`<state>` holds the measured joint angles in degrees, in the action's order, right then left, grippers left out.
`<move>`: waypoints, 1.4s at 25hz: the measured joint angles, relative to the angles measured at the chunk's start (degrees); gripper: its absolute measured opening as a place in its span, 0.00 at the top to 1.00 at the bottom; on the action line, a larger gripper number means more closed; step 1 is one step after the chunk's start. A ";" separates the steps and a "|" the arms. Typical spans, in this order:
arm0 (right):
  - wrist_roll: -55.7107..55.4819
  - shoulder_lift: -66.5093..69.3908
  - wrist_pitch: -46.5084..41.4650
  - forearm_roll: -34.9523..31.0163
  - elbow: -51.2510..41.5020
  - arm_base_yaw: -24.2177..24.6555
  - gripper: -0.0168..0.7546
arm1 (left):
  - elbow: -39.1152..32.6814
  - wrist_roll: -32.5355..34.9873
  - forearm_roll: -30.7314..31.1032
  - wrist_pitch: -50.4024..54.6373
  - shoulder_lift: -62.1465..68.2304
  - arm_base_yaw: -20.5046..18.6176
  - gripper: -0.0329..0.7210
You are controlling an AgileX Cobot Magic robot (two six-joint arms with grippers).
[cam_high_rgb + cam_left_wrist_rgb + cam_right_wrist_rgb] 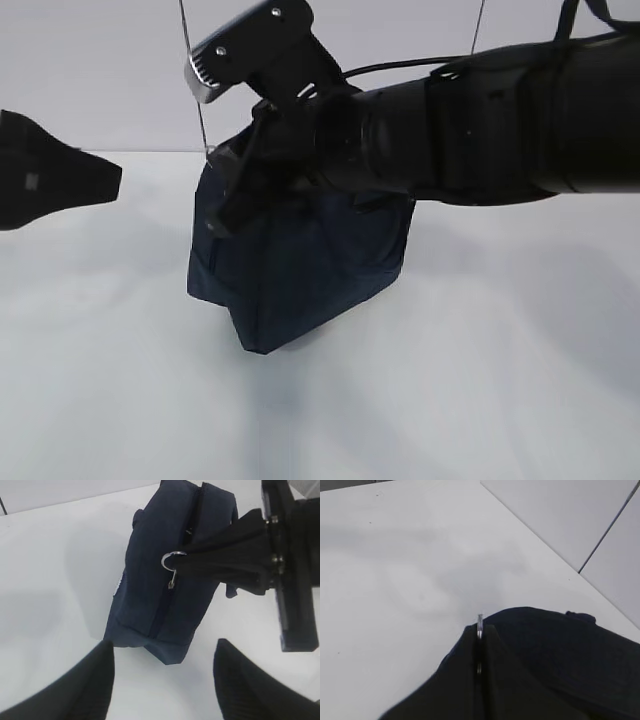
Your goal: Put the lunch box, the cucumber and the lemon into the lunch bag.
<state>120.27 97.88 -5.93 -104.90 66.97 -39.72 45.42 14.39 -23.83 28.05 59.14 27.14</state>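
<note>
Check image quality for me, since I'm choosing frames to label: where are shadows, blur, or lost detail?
Exterior view: soft shadow on the table below the lunch bag; right arm reads as near-featureless black. Left wrist view: zipper ring sharp, left gripper fingers dark silhouettes. Right wrist view: right gripper blurred, faint shadows on tabletop.

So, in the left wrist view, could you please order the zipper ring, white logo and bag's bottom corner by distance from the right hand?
1. Zipper ring, pinched in the right hand.
2. White logo, on the lunch bag's left side.
3. Bottom corner, low in view.
</note>
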 joint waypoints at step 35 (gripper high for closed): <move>-5.36 5.13 -2.91 0.44 9.53 0.27 0.95 | -19.32 1.30 -1.21 -63.10 22.45 18.53 0.37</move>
<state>114.90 103.01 -8.84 -104.46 76.50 -39.45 26.10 15.70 -25.04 -35.05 81.58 45.67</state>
